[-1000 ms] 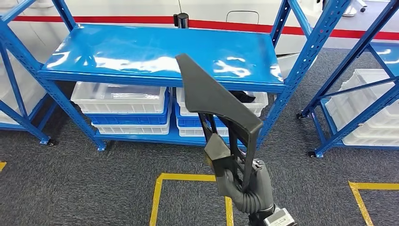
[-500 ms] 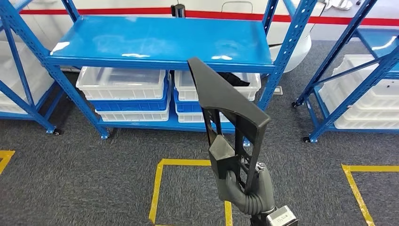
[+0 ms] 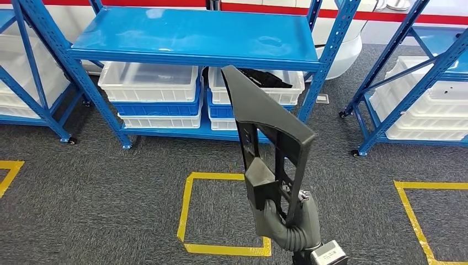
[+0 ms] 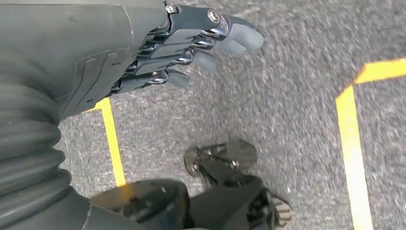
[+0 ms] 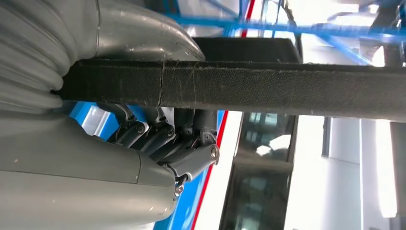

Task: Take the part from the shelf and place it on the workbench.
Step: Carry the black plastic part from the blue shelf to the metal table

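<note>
Part [image 3: 265, 118] upright in right hand [image 3: 287, 218], before shelf [image 3: 193, 36]; bins [image 3: 149, 83] under its board.

Saw part [image 3: 269, 130]: matt black plastic, finely grained. Right hand [image 3: 290, 223]: grey rubbery ribbed cover. Shelf [image 3: 193, 33]: glossy blue painted metal. Bins [image 3: 148, 83]: translucent white plastic. Floor [image 3: 99, 182]: rough grey carpet.

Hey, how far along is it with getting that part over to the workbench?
Done: the black part is off the blue shelf. In hand: the right hand grips it by its lower end and holds it upright above the carpet; the left hand holds nothing. Left: carrying it to the workbench and setting it down.
</note>
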Controlling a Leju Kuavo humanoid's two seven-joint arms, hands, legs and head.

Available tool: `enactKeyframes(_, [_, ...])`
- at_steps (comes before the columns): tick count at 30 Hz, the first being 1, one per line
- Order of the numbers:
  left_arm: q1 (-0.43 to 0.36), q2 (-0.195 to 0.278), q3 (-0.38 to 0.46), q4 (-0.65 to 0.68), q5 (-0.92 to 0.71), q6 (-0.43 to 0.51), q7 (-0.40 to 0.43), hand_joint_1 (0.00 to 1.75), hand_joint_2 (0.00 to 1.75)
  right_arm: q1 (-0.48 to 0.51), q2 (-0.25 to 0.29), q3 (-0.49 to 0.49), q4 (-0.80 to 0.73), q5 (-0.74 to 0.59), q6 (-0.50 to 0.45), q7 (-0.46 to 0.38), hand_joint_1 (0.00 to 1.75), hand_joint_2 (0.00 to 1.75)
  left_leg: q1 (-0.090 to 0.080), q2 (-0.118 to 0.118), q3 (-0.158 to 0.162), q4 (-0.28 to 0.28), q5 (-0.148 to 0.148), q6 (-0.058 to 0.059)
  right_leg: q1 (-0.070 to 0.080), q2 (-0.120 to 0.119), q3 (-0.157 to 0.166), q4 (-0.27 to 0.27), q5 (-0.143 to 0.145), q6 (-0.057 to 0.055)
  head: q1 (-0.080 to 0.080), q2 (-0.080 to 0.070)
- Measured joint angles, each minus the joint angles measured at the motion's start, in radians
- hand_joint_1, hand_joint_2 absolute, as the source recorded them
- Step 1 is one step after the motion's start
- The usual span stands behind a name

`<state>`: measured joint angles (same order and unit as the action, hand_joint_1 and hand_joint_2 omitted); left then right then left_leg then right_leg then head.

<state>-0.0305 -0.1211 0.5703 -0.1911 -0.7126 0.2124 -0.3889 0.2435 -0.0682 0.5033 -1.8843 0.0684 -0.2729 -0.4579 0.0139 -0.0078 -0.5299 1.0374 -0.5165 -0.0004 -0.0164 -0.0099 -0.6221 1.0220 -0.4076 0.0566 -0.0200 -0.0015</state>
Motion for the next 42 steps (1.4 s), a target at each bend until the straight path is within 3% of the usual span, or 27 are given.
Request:
enactKeyframes(1, [0.000, 0.001, 0.000, 0.000, 0.000, 0.000, 0.000, 0.00, 1.75, 0.001, 0.000, 0.000, 0.000, -0.001, -0.001, -0.001, 1.75, 1.75, -0.001, 0.003, -0.013, -0.002, 0.011, 0.014, -0.002, 0.001, -0.011, 0.014, -0.016, -0.001, 0.000, 0.000])
enactKeyframes(3, [-0.001, 0.002, 0.001, 0.000, 0.000, 0.000, 0.000, 0.00, 1.75, 0.001, 0.002, 0.000, 0.000, -0.006, -0.003, -0.005, 1.75, 1.75, -0.002, 0.007, -0.044, -0.005, 0.038, 0.035, -0.003, 0.005, -0.044, 0.094, -0.096, -0.016, 0.000, 0.000])
enactKeyframes(5, [-0.002, 0.002, 0.002, 0.000, 0.000, 0.000, 0.000, 0.00, 1.75, 0.000, 0.003, -0.001, 0.000, -0.008, -0.004, -0.008, 1.75, 1.75, -0.004, 0.009, -0.075, -0.004, 0.066, 0.040, -0.002, 0.007, -0.072, 0.216, -0.172, -0.024, 0.002, 0.000])
enactKeyframes(6, [-0.002, 0.002, 0.002, 0.000, 0.000, 0.000, 0.000, 0.00, 1.75, 0.000, 0.003, -0.001, 0.001, -0.007, -0.003, -0.009, 1.75, 1.75, -0.004, 0.010, -0.093, -0.003, 0.081, 0.039, -0.002, 0.007, -0.071, 0.261, -0.183, -0.019, 0.002, 0.000])
enactKeyframes(7, [-0.002, 0.002, 0.003, 0.000, 0.000, -0.001, 0.000, 0.00, 1.75, 0.000, 0.004, -0.001, 0.002, -0.004, -0.002, -0.009, 1.75, 1.75, -0.005, 0.011, -0.110, -0.003, 0.096, 0.038, -0.001, 0.007, -0.058, 0.278, -0.174, -0.010, 0.002, 0.000])
enactKeyframes(9, [-0.002, 0.002, 0.006, 0.000, 0.000, -0.002, 0.000, 0.00, 1.75, -0.001, 0.004, -0.001, 0.004, 0.002, 0.003, -0.011, 1.75, 1.75, -0.005, 0.012, -0.146, -0.003, 0.126, 0.033, 0.001, 0.007, 0.023, 0.208, -0.135, 0.005, 0.002, 0.000])
enactKeyframes(11, [-0.002, 0.001, 0.007, -0.001, -0.001, -0.004, 0.000, 0.00, 1.75, -0.005, 0.004, 0.000, 0.006, 0.006, 0.008, -0.012, 1.75, 1.75, -0.006, 0.011, -0.170, -0.002, 0.153, 0.023, 0.006, 0.007, 0.148, 0.050, -0.137, -0.002, 0.001, 0.000])
enactKeyframes(12, [-0.002, 0.000, 0.009, -0.001, -0.001, -0.005, 0.000, 0.00, 1.75, -0.006, 0.004, 0.000, 0.007, 0.007, 0.009, -0.013, 1.75, 1.75, -0.007, 0.011, -0.175, -0.004, 0.167, 0.018, 0.009, 0.007, 0.186, -0.009, -0.147, -0.007, 0.000, 0.000])
enactKeyframes(13, [-0.003, 0.000, 0.010, -0.001, -0.002, -0.005, -0.001, 0.00, 1.75, -0.007, 0.004, 0.000, 0.008, 0.007, 0.010, -0.014, 1.75, 1.75, -0.006, 0.011, -0.177, -0.008, 0.179, 0.011, 0.013, 0.007, 0.206, -0.045, -0.155, -0.013, 0.001, 0.000])
enactKeyframes(15, [-0.002, 0.000, 0.013, -0.001, -0.003, -0.007, -0.006, 0.00, 1.75, -0.005, 0.004, 0.000, 0.012, 0.009, 0.008, -0.016, 1.75, 1.75, -0.002, 0.012, -0.176, -0.019, 0.197, -0.004, 0.011, 0.008, 0.193, -0.054, -0.144, -0.027, 0.003, 0.000])
enactKeyframes(16, [-0.001, 0.000, 0.014, -0.001, -0.004, -0.007, -0.008, 0.00, 1.75, -0.005, 0.004, -0.001, 0.014, 0.011, 0.006, -0.018, 1.75, 1.75, 0.001, 0.012, -0.180, -0.015, 0.185, -0.010, 0.008, 0.008, 0.186, -0.055, -0.136, -0.036, 0.004, 0.000])
enactKeyframes(17, [0.000, 0.001, 0.014, -0.001, -0.004, -0.007, -0.011, 0.00, 1.75, -0.004, 0.005, -0.001, 0.015, 0.013, 0.003, -0.019, 1.75, 1.75, 0.003, 0.011, -0.186, 0.004, 0.154, -0.015, 0.005, 0.008, 0.180, -0.057, -0.124, -0.046, 0.002, 0.000])
enactKeyframes(18, [0.001, 0.001, 0.015, -0.001, -0.004, -0.006, -0.013, 0.00, 1.75, -0.003, 0.007, -0.001, 0.017, 0.015, 0.001, -0.021, 1.75, 1.75, 0.005, 0.009, -0.197, 0.044, 0.104, -0.018, 0.002, 0.008, 0.171, -0.058, -0.114, -0.053, -0.001, 0.000])
enactKeyframes(20, [0.003, 0.001, 0.015, -0.001, -0.004, -0.006, -0.013, 0.00, 1.75, -0.002, 0.010, -0.002, 0.021, 0.017, -0.004, -0.023, 1.75, 1.75, 0.006, 0.007, -0.221, 0.168, 0.008, -0.027, 0.004, 0.006, 0.153, -0.057, -0.096, -0.061, -0.004, 0.000])
enactKeyframes(21, [0.003, 0.001, 0.016, -0.001, -0.004, -0.006, -0.013, 0.00, 1.75, 0.000, 0.011, -0.003, 0.023, 0.018, -0.007, -0.023, 1.75, 1.75, 0.008, 0.006, -0.227, 0.225, -0.006, -0.032, 0.005, 0.005, 0.142, -0.056, -0.088, -0.060, -0.005, 0.000])
enactKeyframes(22, [0.003, 0.001, 0.016, -0.001, -0.004, -0.006, -0.013, 0.00, 1.75, 0.000, 0.012, -0.004, 0.026, 0.021, -0.009, -0.023, 1.75, 1.75, 0.010, 0.005, -0.220, 0.257, 0.002, -0.037, 0.005, 0.005, 0.132, -0.054, -0.081, -0.058, -0.005, 0.000])
enactKeyframes(23, [0.003, 0.001, 0.016, -0.001, -0.004, -0.006, -0.013, 0.00, 1.75, 0.001, 0.013, -0.005, 0.028, 0.024, -0.012, -0.023, 1.75, 1.75, 0.013, 0.005, -0.198, 0.255, 0.024, -0.040, 0.005, 0.004, 0.125, -0.052, -0.076, -0.055, -0.005, 0.000])
enactKeyframes(24, [0.003, 0.001, 0.016, -0.001, -0.005, -0.006, -0.013, 0.00, 1.75, 0.001, 0.014, -0.006, 0.030, 0.028, -0.013, -0.024, 1.75, 1.75, 0.016, 0.005, -0.155, 0.214, 0.046, -0.042, 0.003, 0.004, 0.119, -0.048, -0.072, -0.051, -0.005, 0.000])
enactKeyframes(26, [0.001, 0.001, 0.016, -0.001, -0.007, -0.006, -0.013, 0.00, 1.75, 0.001, 0.016, -0.009, 0.033, 0.034, -0.014, -0.025, 1.75, 1.75, 0.019, 0.003, -0.058, 0.090, 0.049, -0.043, 0.003, 0.005, 0.103, -0.035, -0.068, -0.043, -0.005, 0.000])
enactKeyframes(27, [0.000, 0.001, 0.016, -0.001, -0.009, -0.006, -0.013, 0.00, 1.75, 0.000, 0.018, -0.011, 0.034, 0.036, -0.015, -0.026, 1.75, 1.75, 0.017, 0.002, -0.028, 0.040, 0.041, -0.040, 0.004, 0.004, 0.096, -0.028, -0.065, -0.037, -0.005, 0.000])
enactKeyframes(28, [0.000, 0.001, 0.016, -0.001, -0.011, -0.005, -0.013, 0.00, 1.75, 0.000, 0.019, -0.013, 0.035, 0.038, -0.015, -0.027, 1.75, 1.75, 0.015, 0.000, -0.017, 0.012, 0.030, -0.035, 0.006, 0.004, 0.088, -0.024, -0.064, -0.032, -0.005, 0.000])
enactKeyframes(32, [0.002, 0.000, 0.016, -0.001, -0.018, -0.003, -0.012, 0.00, 1.75, 0.000, 0.022, -0.019, 0.040, 0.045, -0.014, -0.031, 1.75, 1.75, 0.005, -0.001, -0.031, -0.008, 0.031, -0.014, 0.005, 0.005, 0.071, -0.022, -0.052, -0.029, -0.001, 0.000])
enactKeyframes(34, [0.003, 0.001, 0.016, -0.001, -0.020, -0.003, -0.012, 0.00, 1.75, -0.001, 0.022, -0.020, 0.044, 0.047, -0.014, -0.031, 1.75, 1.75, -0.001, -0.002, -0.035, -0.008, 0.035, -0.008, 0.003, 0.005, 0.069, -0.026, -0.046, -0.021, -0.001, 0.000])
enactKeyframes(37, [0.002, 0.001, 0.017, -0.001, -0.021, -0.003, -0.012, 0.00, 1.75, -0.003, 0.025, -0.020, 0.051, 0.050, -0.012, -0.031, 1.75, 1.75, -0.004, -0.001, -0.039, -0.007, 0.038, -0.001, 0.000, 0.005, 0.067, -0.031, -0.039, -0.011, -0.001, 0.000])
enactKeyframes(42, [0.002, 0.000, 0.022, -0.001, -0.024, -0.003, -0.010, 0.00, 1.75, -0.004, 0.026, -0.020, 0.058, 0.056, -0.010, -0.031, 1.75, 1.75, -0.006, 0.000, -0.041, -0.007, 0.042, 0.005, -0.001, 0.005, 0.064, -0.033, -0.034, -0.003, -0.001, 0.000])
